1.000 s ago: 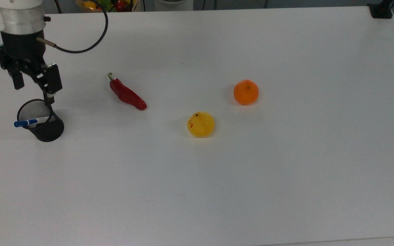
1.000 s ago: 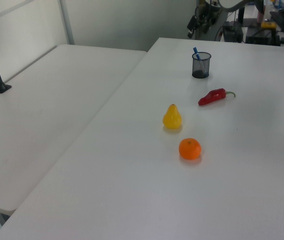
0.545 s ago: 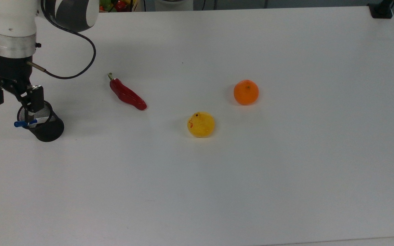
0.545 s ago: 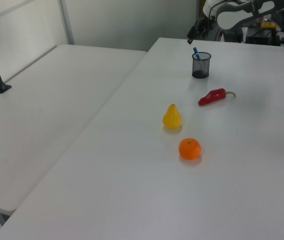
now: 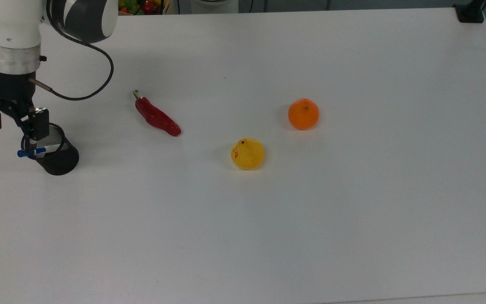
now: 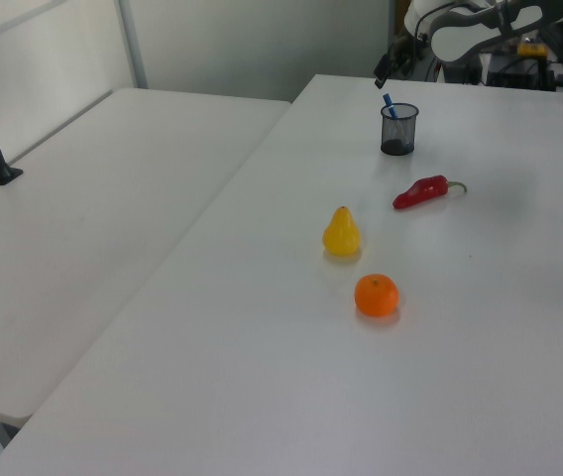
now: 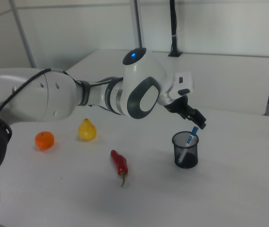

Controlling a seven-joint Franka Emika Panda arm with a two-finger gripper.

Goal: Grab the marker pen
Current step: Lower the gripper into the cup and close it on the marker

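The marker pen, white with a blue cap, leans in a black mesh cup at the top view's left, its cap poking over the rim. My gripper hangs just above the cup, open, with its fingers wide apart and one fingertip over the rim beside the pen. In the right view the pen stands tilted in the cup, and the gripper hovers right over its blue cap. The left view has the cup far back with the pen sticking out.
On the white table lie a red pepper, a yellow pear and an orange. The arm's cable loops beside the gripper. A black clamp sits at the far right corner.
The gripper has moved to the top view's left and down until it hangs over the cup and the pen. The pen and cup have not moved.
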